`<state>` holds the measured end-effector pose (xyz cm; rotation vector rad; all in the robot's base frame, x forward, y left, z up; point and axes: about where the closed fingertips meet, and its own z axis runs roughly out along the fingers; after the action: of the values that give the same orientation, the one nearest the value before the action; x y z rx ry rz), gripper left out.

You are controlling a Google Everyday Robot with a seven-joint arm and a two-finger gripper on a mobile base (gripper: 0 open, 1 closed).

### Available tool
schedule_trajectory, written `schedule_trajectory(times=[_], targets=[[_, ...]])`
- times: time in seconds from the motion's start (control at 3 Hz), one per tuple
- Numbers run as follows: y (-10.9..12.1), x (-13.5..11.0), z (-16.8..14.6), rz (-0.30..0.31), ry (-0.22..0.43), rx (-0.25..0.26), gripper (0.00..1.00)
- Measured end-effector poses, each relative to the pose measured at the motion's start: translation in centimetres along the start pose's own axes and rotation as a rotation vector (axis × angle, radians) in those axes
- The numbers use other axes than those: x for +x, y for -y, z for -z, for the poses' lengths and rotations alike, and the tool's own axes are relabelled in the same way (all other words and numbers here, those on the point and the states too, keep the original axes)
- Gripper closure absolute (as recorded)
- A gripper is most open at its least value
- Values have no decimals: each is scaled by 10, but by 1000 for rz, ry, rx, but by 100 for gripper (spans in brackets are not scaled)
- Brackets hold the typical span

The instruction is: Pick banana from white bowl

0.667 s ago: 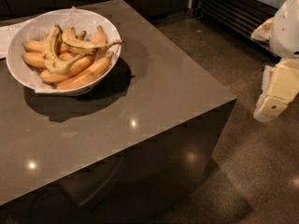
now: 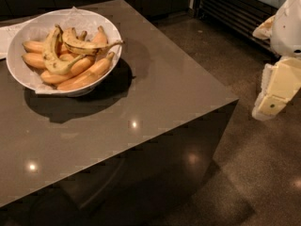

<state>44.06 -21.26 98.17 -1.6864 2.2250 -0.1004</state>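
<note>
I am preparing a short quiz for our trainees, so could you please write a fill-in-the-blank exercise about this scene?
1. The banana lies on ____ of the other bananas in the white bowl.
2. The white bowl is lined with white ____.
3. The gripper hangs beyond the edge of the table, above the ____.
Missing words: top; paper; floor.

Plump orange-yellow bananas (image 2: 87,76) lying w/ a curved yellow-green banana (image 2: 51,56); glossy brown table (image 2: 164,93) reflecting lights; dark floor (image 2: 263,173) showing at rt.
</note>
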Motion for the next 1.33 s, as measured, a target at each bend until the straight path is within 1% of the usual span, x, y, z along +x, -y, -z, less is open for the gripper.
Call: schedule_trajectory(times=[0.33,0.67,1.0,1.33], targets=[[24,-32,0,-74,-20,1,0],[25,-35,2,-72,-13,11,0],[26,-43,4,-54,17,22,0],[44,-108,14,-38,80,3,0]])
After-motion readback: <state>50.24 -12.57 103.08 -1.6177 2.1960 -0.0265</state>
